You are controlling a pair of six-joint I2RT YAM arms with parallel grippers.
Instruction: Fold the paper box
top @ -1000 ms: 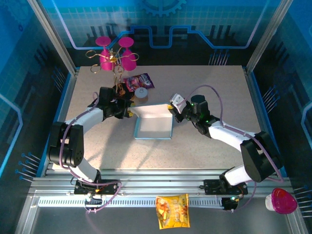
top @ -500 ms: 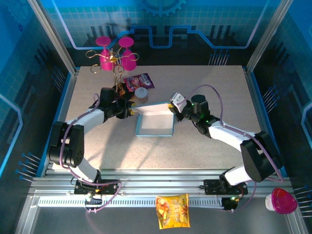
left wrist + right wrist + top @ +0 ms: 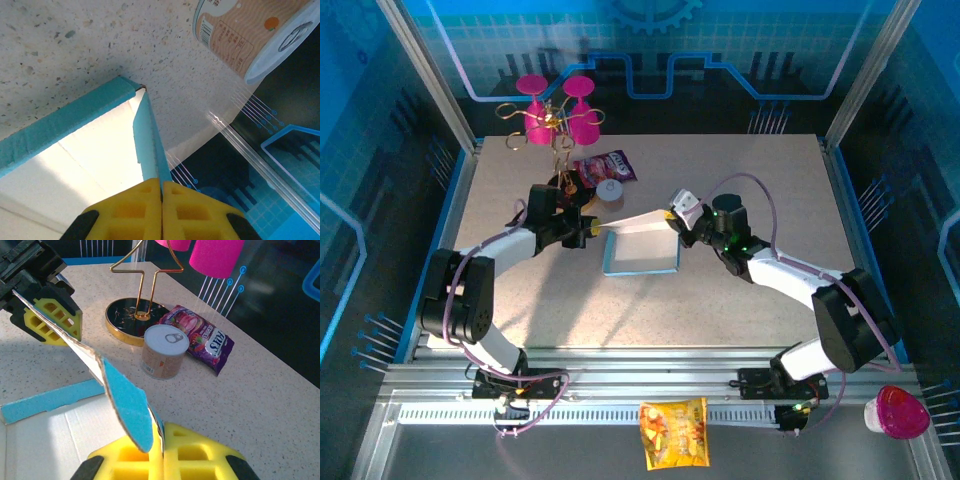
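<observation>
Mid-table, the box (image 3: 640,256) has its rear flap pinched at both ends by the left gripper (image 3: 588,228) and right gripper (image 3: 673,220). Swing both forward evenly, probably, so the crease stays straight.

Speckled beige counter (image 3: 750,180) bearing a light blue box (image 3: 640,258) at centre; behind it, a can (image 3: 611,192), purple packet (image 3: 610,164) and gold stand (image 3: 560,128) cluster together.

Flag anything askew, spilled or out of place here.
Two things sit off the table: a yellow snack packet on the metal ledge in front of the arm bases, and a pink-lidded cup at the near right corner. The paper box has its rear flap bowed between the left gripper and right gripper. Nothing spilled.
</observation>
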